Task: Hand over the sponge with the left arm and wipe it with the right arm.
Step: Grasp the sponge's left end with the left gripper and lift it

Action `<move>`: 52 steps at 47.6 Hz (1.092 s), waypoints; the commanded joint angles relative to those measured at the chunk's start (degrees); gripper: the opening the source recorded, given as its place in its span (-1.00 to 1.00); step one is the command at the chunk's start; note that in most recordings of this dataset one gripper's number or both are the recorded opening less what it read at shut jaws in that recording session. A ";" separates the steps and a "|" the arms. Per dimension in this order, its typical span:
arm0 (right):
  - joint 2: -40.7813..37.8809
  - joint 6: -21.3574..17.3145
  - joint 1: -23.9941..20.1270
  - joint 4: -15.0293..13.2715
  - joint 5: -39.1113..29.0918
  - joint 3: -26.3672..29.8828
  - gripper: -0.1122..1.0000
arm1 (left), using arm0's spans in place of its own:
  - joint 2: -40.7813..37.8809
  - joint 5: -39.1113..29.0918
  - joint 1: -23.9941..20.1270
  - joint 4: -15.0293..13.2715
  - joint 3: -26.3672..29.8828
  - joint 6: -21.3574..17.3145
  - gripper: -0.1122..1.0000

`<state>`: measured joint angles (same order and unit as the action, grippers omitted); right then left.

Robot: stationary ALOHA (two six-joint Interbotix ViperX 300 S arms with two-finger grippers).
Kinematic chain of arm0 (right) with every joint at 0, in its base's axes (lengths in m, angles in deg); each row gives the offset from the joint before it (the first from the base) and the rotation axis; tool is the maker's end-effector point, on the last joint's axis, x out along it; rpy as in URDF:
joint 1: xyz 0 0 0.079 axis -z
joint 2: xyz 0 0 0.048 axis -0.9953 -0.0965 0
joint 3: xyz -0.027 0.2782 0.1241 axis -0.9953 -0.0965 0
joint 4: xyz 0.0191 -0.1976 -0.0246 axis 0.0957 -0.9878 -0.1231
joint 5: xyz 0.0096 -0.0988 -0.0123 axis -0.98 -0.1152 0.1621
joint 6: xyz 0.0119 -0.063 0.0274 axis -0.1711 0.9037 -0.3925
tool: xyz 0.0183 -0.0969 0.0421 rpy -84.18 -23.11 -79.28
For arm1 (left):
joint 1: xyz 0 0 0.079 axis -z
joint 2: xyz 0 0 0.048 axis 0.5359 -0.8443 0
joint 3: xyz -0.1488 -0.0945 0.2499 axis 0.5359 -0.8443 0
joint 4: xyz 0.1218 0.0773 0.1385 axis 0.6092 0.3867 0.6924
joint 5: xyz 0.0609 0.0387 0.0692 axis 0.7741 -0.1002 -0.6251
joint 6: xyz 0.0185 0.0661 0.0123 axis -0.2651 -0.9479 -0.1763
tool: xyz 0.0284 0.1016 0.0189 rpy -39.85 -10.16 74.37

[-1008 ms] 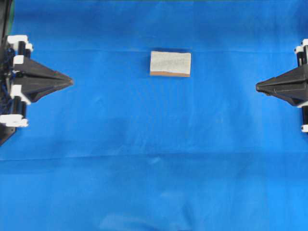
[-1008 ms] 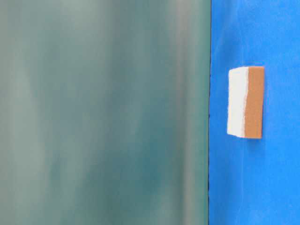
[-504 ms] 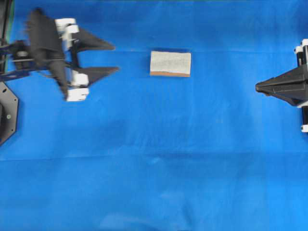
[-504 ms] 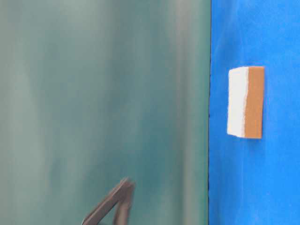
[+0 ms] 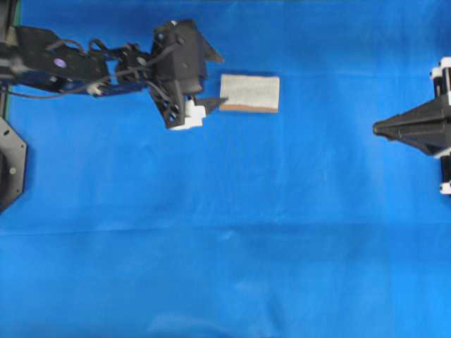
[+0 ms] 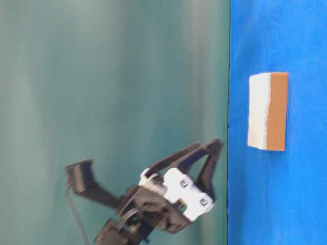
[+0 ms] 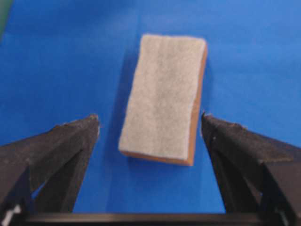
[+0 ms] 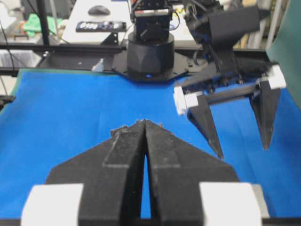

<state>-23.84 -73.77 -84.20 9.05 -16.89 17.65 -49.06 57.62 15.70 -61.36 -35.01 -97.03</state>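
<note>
Where jaws gape, sponge (image 7: 162, 98) between.

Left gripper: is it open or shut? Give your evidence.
Open. The left gripper's fingers stand wide apart, either side of the sponge.

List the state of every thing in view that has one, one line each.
sponge: flat on the blue cloth, pale scouring face up, ungripped.
left gripper: open, fingers either side of the sponge's near end, not touching it.
right gripper: shut, empty, at the cloth's far edge away from the sponge.
</note>
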 commanded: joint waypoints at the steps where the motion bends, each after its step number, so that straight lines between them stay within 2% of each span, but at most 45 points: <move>1: -0.44 0.00 0.09 0.00 -0.09 1.41 -0.79 | -1.85 0.18 -0.35 0.00 1.23 -0.18 0.89; 23: -0.70 0.00 0.62 0.00 -1.05 1.32 -0.79 | -11.95 0.18 -1.76 0.00 6.15 -0.35 0.89; 43: -0.97 0.00 0.62 0.00 -1.41 1.32 -0.79 | -13.01 -0.26 -2.11 0.00 6.59 -0.09 0.90; 46: -0.88 0.00 0.62 0.00 -1.41 1.32 -0.79 | -12.92 -0.70 -2.11 -0.18 6.94 1.14 0.89; 49: -0.97 0.00 0.62 0.00 -1.32 1.32 -0.79 | -12.66 -1.76 -1.85 -0.18 7.03 1.05 0.84; 52: -0.97 0.00 0.62 0.00 -1.32 1.32 -0.79 | -12.22 -2.99 -1.49 -0.18 7.12 1.05 0.69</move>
<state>-24.46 -73.77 -83.67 9.05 -18.56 17.65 -62.95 55.42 13.86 -61.45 -28.33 -95.80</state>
